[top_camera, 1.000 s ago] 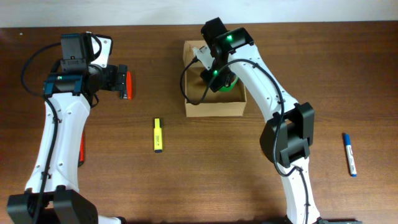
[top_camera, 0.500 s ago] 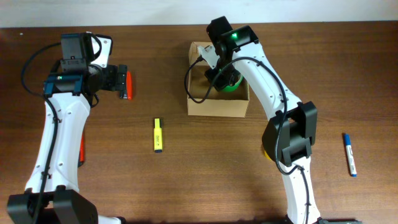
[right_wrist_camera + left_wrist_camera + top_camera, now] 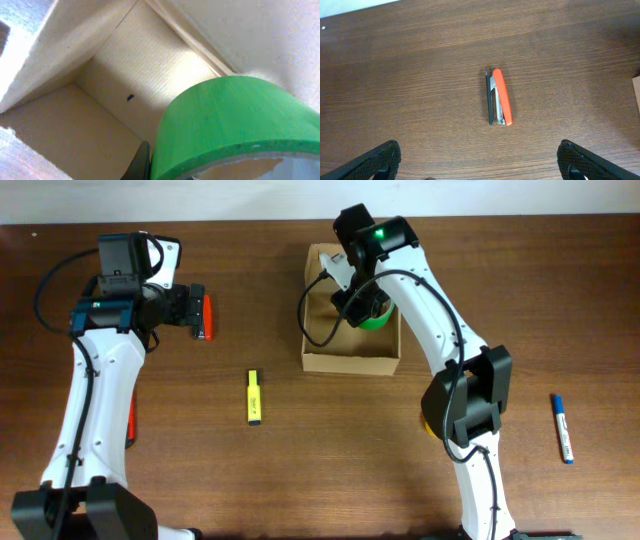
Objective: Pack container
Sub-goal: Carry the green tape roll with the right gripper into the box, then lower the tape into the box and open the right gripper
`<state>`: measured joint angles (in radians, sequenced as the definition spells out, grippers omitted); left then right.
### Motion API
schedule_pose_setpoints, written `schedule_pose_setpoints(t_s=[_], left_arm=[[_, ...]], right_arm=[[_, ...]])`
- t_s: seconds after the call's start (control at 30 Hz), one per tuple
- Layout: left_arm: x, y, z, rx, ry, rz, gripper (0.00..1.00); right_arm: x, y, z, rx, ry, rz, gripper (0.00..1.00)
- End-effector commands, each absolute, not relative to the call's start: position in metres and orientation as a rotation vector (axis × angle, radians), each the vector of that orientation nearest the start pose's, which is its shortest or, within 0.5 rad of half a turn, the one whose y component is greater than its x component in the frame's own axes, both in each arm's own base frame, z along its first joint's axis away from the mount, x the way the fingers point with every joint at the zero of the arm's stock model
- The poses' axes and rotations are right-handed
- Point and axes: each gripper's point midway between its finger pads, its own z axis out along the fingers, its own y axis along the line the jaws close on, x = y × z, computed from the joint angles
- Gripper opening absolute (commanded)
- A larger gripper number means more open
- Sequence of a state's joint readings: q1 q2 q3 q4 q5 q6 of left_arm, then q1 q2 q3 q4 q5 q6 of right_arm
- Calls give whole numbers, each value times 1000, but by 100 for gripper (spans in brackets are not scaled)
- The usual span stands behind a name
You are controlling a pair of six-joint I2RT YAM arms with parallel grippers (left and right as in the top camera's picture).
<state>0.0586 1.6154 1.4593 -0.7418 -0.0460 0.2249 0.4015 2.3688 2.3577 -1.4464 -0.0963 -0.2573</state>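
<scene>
The container (image 3: 350, 358) is an open tan cardboard box at the back middle of the table. My right gripper (image 3: 358, 298) reaches down inside it and is shut on a green tape roll (image 3: 377, 313). In the right wrist view the green tape roll (image 3: 235, 125) fills the lower right, one black finger pressed against its side, with the box's inner walls (image 3: 100, 100) behind. My left gripper (image 3: 190, 310) hovers open and empty over a red stapler (image 3: 206, 317); in the left wrist view the stapler (image 3: 499, 97) lies ahead of the wide-spread fingers (image 3: 482, 167).
A yellow highlighter (image 3: 254, 397) lies left of the box, toward the front. A blue marker (image 3: 563, 428) lies at the far right. A red object (image 3: 131, 420) shows beside the left arm. A yellow object (image 3: 427, 426) peeks from under the right arm.
The box has slid a little to the right and the right gripper with the green roll has shifted with it. The left arm has not moved.
</scene>
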Motion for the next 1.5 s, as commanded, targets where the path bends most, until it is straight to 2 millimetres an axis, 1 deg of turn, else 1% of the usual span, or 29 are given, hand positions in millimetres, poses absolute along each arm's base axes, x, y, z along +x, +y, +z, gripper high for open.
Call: schedule_pose_setpoints(t_s=[0.0,0.1,0.27,0.37,0.63,0.73,1.0,1.2,1.47], left_arm=[[440,36,204,200,2475,195,100],[441,36,200,201,2483,195,100],[442,37,197,201,2492,193,100],[442,37,197,201,2492,194,100],[442,37,197,201,2492,194,99],[442,37,197,202,2492,194,100],[442,37,197,202,2492,194,100],[442,37,197,202,2492,194,99],[442,37,197,202,2492,194,99]], right_arm=[[440,203,126,-963,2844,156,4],[437,205,125,-972,2851,156,4],[430,216,125,-1009,2847,153,4],[430,215,125,-1001,2850,122,4],[428,214,124,-999,2862,118,4],[427,212,120,-998,2873,117,4],[422,206,96,-1007,2923,90,4],[419,201,83,-1009,2948,77,4],[415,188,58,-993,3002,60,4]])
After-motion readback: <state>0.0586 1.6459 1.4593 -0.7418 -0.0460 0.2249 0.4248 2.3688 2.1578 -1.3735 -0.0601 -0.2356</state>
